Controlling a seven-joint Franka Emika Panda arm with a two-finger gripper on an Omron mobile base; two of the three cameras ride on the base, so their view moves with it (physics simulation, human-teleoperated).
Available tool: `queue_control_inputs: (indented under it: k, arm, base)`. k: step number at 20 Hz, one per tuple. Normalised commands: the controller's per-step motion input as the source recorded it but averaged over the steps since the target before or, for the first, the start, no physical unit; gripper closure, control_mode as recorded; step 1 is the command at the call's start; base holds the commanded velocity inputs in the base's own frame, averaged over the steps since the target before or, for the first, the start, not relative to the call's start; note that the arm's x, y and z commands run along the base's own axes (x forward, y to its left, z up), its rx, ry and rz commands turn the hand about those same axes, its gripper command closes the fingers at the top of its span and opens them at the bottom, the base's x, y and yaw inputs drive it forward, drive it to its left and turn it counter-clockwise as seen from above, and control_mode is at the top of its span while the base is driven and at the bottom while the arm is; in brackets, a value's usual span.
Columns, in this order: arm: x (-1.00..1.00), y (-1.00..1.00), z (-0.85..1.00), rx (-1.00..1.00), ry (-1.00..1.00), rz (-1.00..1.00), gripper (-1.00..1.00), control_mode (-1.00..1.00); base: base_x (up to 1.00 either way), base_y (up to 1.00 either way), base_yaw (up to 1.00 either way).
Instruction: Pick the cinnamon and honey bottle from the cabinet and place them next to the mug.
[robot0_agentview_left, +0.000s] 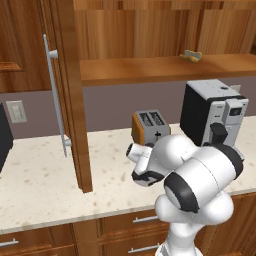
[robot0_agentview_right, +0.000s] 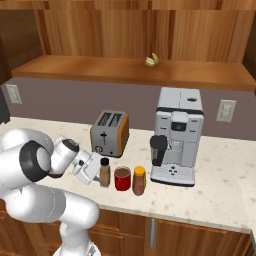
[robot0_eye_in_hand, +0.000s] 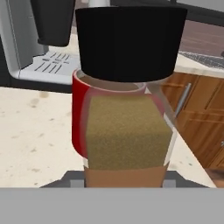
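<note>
On the speckled cream stone counter (robot0_agentview_right: 220, 185), in front of the silver coffee machine (robot0_agentview_right: 177, 135): glossy red cylindrical mug (robot0_agentview_right: 122, 178), amber honey bottle with yellow cap (robot0_agentview_right: 139, 180) just to its right, slim tan-brown cinnamon bottle with dark cap (robot0_agentview_right: 104, 172) just left. Two-finger gripper (robot0_agentview_right: 100, 172) pinching cinnamon low on its body. Probably light, rigid, smooth-walled, so slippery; tall and narrow, tips easily. Best held mid-body, below cap.
</note>
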Motion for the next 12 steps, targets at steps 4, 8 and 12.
queue_control_inputs:
  k: [4,8,12]
  arm:
    - [0.00,0.00,0.00,0.00,0.00,0.00,1.00,-1.00]
    - [0.00,0.00,0.00,0.00,0.00,0.00,-1.00,-1.00]
    - [0.00,0.00,0.00,0.00,0.00,0.00,-1.00,-1.00]
  base:
    - [0.00,0.00,0.00]
    - [0.00,0.00,0.00]
    - [0.00,0.00,0.00]
